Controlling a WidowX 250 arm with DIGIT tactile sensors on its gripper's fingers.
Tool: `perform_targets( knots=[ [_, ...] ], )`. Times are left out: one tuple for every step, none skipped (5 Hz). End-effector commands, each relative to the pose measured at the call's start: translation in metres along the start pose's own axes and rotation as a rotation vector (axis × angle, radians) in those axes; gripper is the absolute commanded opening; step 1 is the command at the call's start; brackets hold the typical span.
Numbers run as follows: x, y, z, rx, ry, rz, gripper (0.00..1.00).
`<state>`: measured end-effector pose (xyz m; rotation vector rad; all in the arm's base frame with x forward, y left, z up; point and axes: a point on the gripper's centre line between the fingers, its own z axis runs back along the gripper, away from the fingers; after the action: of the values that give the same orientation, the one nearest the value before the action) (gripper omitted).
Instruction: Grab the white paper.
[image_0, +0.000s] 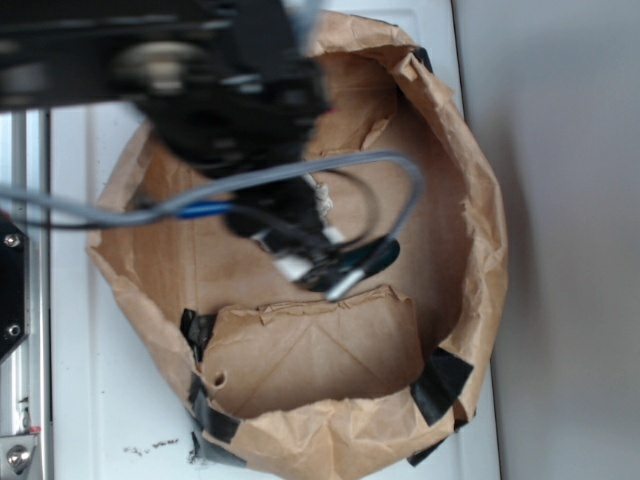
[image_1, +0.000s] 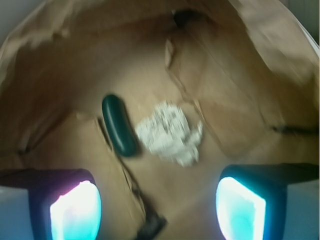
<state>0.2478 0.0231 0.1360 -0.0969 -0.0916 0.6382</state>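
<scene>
Inside brown bag (image_1: 260, 45): white paper (image_1: 170, 132), cucumber (image_1: 119, 125)

Overhead exterior; close wrist view downward

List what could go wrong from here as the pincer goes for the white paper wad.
1. The dark green object lies right beside the white paper, nearly touching it; the open pincer could catch both, or knock the green one.
2. The brown paper walls rise closely around; the arm could snag a crumpled wall.
3. In the exterior view the arm hides most of the wad.
</scene>
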Motion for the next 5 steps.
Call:
perform_targets(
  knots=[
    [0.039,-0.006,-0.022,-0.002,-0.061,0.093,1.00],
    [0.040,0.003,-0.030,-0.009,-0.077,0.090,1.00],
    [0.039,0.011,-0.035,-0.042,-0.099,0.142,1.00],
    [0.035,0.018,-0.035,-0.063,-0.124,0.175,1.00],
    [0.030,0.024,-0.034,-0.126,-0.145,0.326,1.00]
  ],
)
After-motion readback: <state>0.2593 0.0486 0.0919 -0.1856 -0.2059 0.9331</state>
